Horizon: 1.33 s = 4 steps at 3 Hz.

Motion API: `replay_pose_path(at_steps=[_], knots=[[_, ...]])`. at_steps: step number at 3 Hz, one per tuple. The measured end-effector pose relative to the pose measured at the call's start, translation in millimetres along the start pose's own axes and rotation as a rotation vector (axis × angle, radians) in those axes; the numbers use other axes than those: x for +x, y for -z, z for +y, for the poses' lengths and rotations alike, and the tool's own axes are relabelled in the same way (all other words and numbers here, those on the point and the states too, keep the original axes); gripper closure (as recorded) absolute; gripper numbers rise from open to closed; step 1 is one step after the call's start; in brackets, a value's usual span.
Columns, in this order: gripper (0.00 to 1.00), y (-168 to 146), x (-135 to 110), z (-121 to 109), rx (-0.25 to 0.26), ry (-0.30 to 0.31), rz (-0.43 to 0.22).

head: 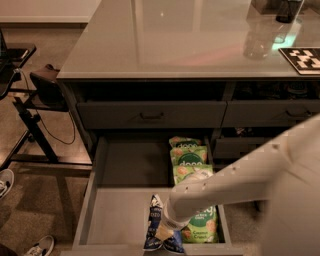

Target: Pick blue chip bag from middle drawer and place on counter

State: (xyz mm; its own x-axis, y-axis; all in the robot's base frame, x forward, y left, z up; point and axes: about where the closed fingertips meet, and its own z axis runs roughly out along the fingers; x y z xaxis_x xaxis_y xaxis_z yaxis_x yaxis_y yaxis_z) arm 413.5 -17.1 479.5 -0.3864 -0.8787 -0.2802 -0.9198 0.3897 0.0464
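In your single camera view, the middle drawer is pulled out below the counter. The blue chip bag stands on end at the drawer's front edge, right of centre, with its white top band upward. The gripper sits low in the drawer, right against the bag's right side. You cannot tell from here whether it has clamped the bag or only rests against it.

The white arm comes in from the right and slants down to the left across the drawer. It covers part of the green bags, which lie in a row along the right side from back to front. The nearest green bag lies just beside the blue one and touches or overlaps it under the gripper. The left half of the drawer bottom is bare grey.

Above the open drawer you have a shallower drawer with a bar handle, closed, and another one to its right.

On the counter's far right are a clear container, a dark object cut off by the top edge, and a black-and-white patterned tag.

On the left, a black stand with a cable stands on the floor. Two shoes show there, both cut by the edges. The bottom edge of the view cuts off the drawer front.
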Motion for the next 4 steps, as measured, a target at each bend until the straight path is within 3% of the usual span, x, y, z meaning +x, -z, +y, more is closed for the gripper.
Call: replay_pose_path(at_steps=[1, 3, 4], knots=[[1.0, 74.6, -18.3, 1.0, 0.037, -0.015, -0.026], [1.0, 292.4, -85.3, -50.8, 0.271, -0.056, -0.231], [1.0, 363.0, -91.7, -58.6, 0.364, -0.076, -0.32]])
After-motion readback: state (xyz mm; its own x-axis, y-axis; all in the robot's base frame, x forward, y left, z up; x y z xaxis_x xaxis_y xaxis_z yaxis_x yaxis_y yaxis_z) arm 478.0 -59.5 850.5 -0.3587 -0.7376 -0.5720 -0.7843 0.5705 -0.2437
